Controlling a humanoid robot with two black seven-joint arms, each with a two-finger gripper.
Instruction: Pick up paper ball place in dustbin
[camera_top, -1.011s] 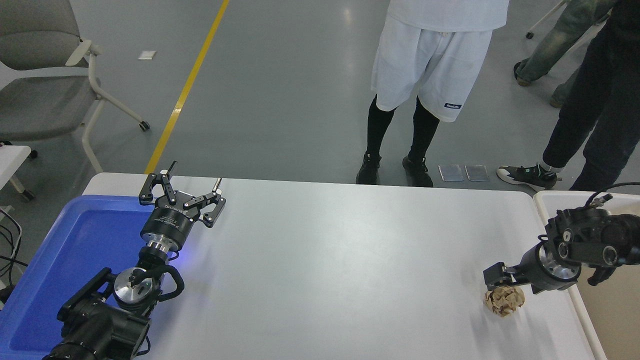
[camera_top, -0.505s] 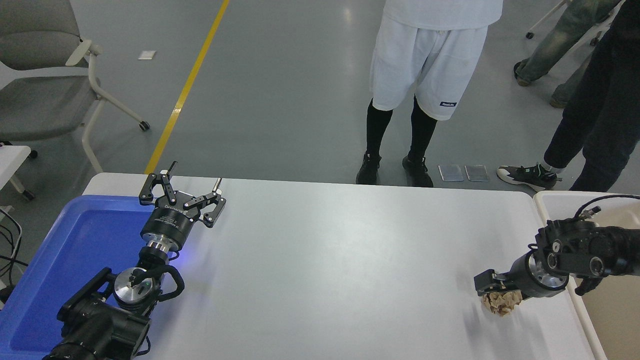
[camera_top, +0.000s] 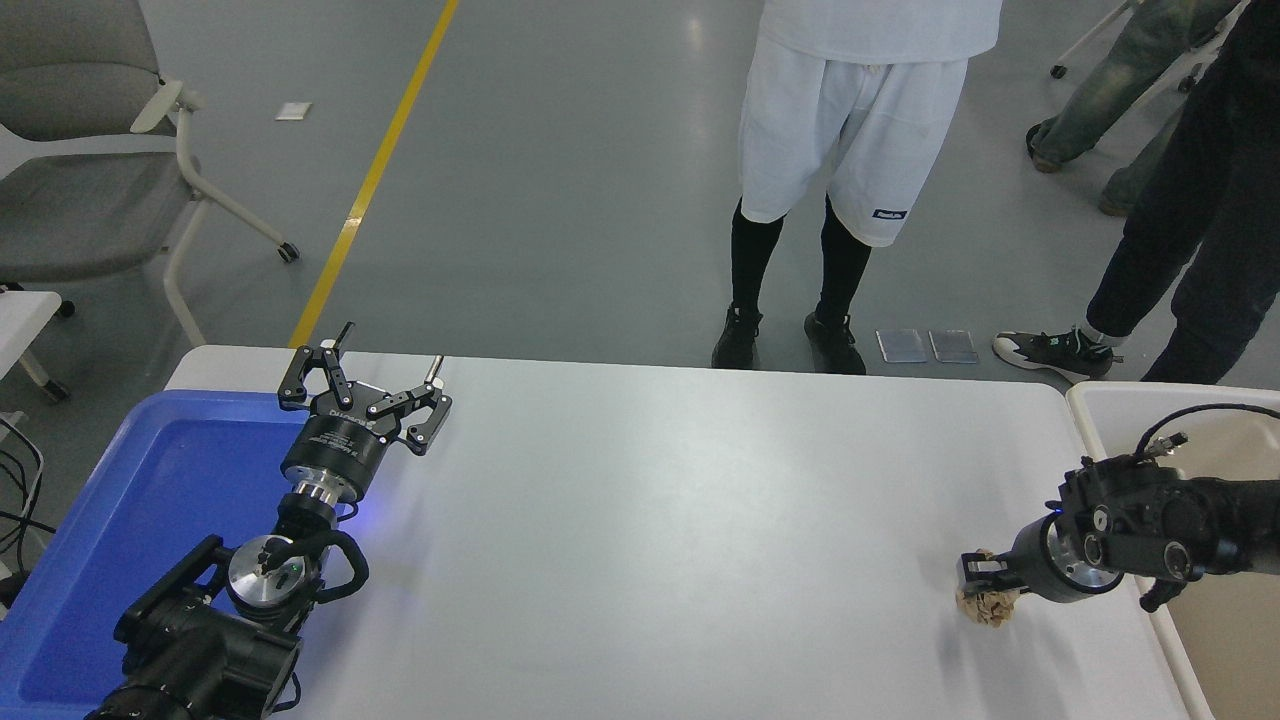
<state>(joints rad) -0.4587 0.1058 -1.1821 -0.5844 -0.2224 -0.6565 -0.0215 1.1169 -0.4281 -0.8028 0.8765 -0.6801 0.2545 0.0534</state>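
The tan-brown paper ball (camera_top: 985, 607) lies on the white table (camera_top: 680, 520) near its right edge. My right gripper (camera_top: 983, 585) comes in from the right and sits low, right on top of the ball, covering its upper right part. How tightly it holds the ball is hidden. The cream-beige dustbin (camera_top: 1092, 402) stands just off the table's right edge, under my right arm. My left gripper (camera_top: 366, 376) is parked open and empty at the table's far left, beside the blue tray.
A bright blue tray (camera_top: 140, 490) lies at the left under my left arm. A person in white shorts (camera_top: 850, 150) and another in dark clothes (camera_top: 1200, 230) stand beyond the far edge. A grey chair (camera_top: 80, 170) stands at top left.
My right gripper has come down and a little left onto the paper ball, which now shows smaller beneath it and sits slightly further left. The left arm has not moved.
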